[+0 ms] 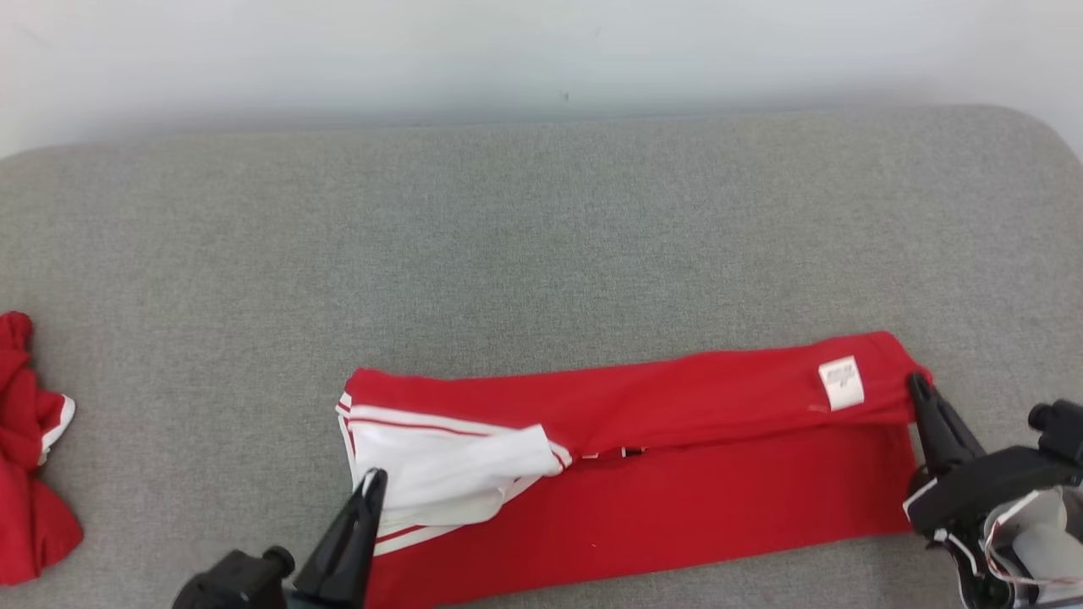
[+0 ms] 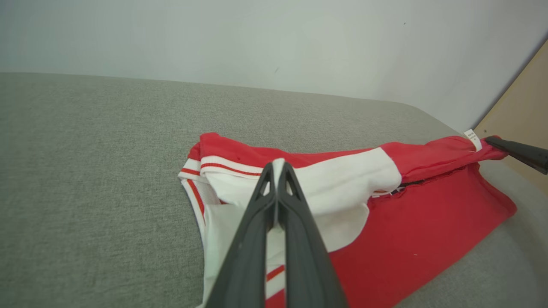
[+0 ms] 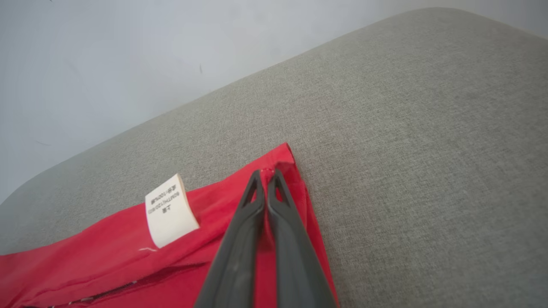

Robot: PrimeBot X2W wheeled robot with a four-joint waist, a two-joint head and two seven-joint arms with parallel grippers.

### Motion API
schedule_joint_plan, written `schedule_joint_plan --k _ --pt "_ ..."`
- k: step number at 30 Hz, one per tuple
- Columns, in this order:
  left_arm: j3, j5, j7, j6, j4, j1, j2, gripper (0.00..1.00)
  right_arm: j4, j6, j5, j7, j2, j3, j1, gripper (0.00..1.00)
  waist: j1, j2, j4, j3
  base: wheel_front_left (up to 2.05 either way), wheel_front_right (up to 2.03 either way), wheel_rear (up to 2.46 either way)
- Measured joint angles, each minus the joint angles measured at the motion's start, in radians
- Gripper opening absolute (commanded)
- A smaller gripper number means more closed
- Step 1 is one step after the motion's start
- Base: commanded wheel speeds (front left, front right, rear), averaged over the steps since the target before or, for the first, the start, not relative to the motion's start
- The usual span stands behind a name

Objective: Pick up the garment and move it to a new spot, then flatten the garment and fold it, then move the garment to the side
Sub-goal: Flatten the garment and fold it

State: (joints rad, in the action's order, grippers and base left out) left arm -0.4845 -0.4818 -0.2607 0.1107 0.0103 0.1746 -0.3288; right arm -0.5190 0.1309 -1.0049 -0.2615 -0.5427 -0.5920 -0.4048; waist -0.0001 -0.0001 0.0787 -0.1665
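While the fold is half made, left gripper [image 1: 372, 478]: the fingers are pressed together on the white sleeve [image 1: 448, 465] at the shirt's left end, apparently to control that end of the turned-over strip.
Right gripper [image 1: 914, 381]: the fingers are clamped on the hem corner of the red shirt [image 1: 719, 491] at its far right end, just beside the care label [image 1: 841, 382].
Why both ends: gripping one edge at its two ends pulls it taut, so the flap should land as a straight line rather than a crumple.
Red shirt: it lies lengthways on the near part of the grey cushion [image 1: 541, 237], with the far long edge doubled toward the middle and the near part flat.
Stage: judged mid-fold, with the move to the side not yet done.
Second red garment [image 1: 25, 474]: it sits bunched at the cushion's left edge, well apart, perhaps marking the set-aside spot.
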Motion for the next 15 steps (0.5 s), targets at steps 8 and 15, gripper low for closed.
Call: schedule_joint_plan --k 8,15 --pt "0.039 0.053 0.000 -0.027 -0.067 -0.052 0.051 1.00 -0.028 0.000 -0.015 0.018 0.002 -0.007 0.044 1.00 0.0000 0.0000 -0.007 0.036 0.00 0.00 0.00" --pt "0.112 0.092 -0.001 -0.039 -0.058 -0.091 0.086 1.00 -0.042 0.000 0.020 0.010 0.012 0.018 0.046 1.00 0.0000 0.0000 -0.016 0.050 0.00 0.00 0.00"
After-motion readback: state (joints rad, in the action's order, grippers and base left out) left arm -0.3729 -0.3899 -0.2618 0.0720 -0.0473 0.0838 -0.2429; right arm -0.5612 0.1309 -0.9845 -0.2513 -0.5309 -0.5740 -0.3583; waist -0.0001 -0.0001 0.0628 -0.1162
